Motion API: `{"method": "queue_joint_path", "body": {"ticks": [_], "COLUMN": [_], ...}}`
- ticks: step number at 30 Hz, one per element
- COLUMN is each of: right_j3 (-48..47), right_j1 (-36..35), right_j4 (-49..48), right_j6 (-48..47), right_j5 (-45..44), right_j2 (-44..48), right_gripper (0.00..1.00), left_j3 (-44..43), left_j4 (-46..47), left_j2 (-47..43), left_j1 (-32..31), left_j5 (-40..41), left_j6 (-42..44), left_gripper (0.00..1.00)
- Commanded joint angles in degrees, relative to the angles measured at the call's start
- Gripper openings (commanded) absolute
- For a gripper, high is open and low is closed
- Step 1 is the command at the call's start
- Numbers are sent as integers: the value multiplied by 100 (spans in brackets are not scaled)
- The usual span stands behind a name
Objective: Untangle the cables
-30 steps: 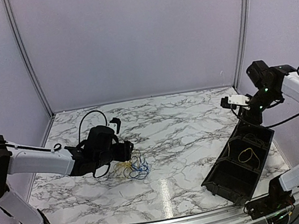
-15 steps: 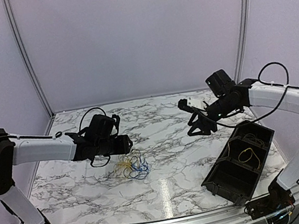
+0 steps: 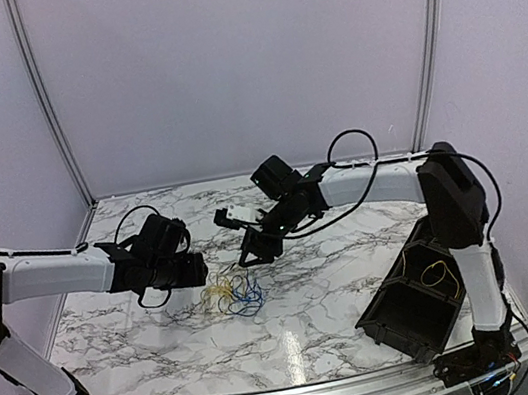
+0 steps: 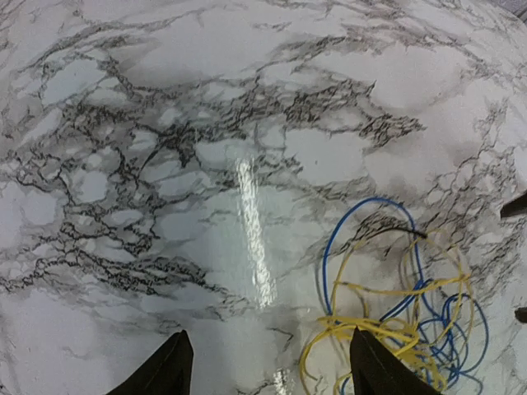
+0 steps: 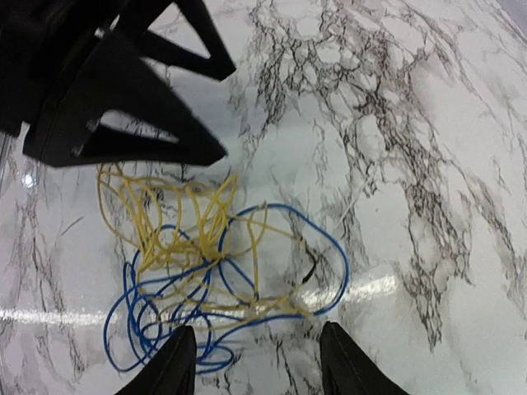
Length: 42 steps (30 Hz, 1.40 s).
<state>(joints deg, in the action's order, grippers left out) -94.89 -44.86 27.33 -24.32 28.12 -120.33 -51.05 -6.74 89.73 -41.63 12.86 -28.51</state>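
Top external view: at far left, the left arm [image 3: 55, 278] reaches over the marble worktop [image 3: 353, 243] toward its middle. The left jaws are spread with nothing between them, low over the worktop at 9 o'clock of the cables [image 3: 235, 294].

The cables are one small tangle of yellow and blue loops woven through each other, with a short black strand among them. They lie flat on the worktop, a little toward 8 o'clock from its centre.

At 1 o'clock of the tangle, the right arm [image 3: 363, 181] stretches in from the right side. The right jaws are also spread and empty, aimed down at the heap. In the right wrist view, yellow loops sit at 10 o'clock, blue coils at 7 o'clock, and one wide blue loop sticks out at 3 o'clock.

At far right, 4 o'clock on the worktop, a black bin [image 3: 406, 321] holds a yellow wire [image 3: 435, 273].

The wires look thin, light, limp and slightly springy. On the glossy marble the whole heap would likely slide if one strand is tugged, so one side probably needs pinning while the other pulls. The best hold seems to be the outlying blue loop, or a yellow loop at the tangle's free edge, pinched as a single strand.
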Motion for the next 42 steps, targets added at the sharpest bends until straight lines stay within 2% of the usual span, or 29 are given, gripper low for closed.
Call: {"method": "queue_joint_path", "body": {"ticks": [1,8,17,24,27,28,35,42], "right_j3": [-1273,-1700,-1412,-1869,-2137,-2211,-2308,-2299], "right_j1": [-136,-207,-207,-206,-202,-205,-206,-207], "right_j4": [297,384,314,637,781,811,826,895], "right_j6": [280,429,437,478,488,489,538,773], "right_j5": [-117,-29,62,262,271,233,190,938], "right_j2": [-650,-1200,-1007,-1350,-1407,-1388,-1011,-634], "right_gripper": [52,48,46,22,3,0,0,0], "left_j3": [464,800,793,936,1103,1128,945,430], "left_j4": [-110,165,331,1044,1670,1795,2375,2799], "left_j2": [-240,-673,-666,-688,-628,-565,44,952], "left_j1": [-21,-21,-21,-21,-21,-21,-25,-21], "left_j5": [-150,-187,-124,-477,-805,-893,-908,-508], "left_j6": [-272,-306,-237,-310,-370,-412,-548,-671], "left_gripper": [68,67,67,67,68,68,67,66]}}
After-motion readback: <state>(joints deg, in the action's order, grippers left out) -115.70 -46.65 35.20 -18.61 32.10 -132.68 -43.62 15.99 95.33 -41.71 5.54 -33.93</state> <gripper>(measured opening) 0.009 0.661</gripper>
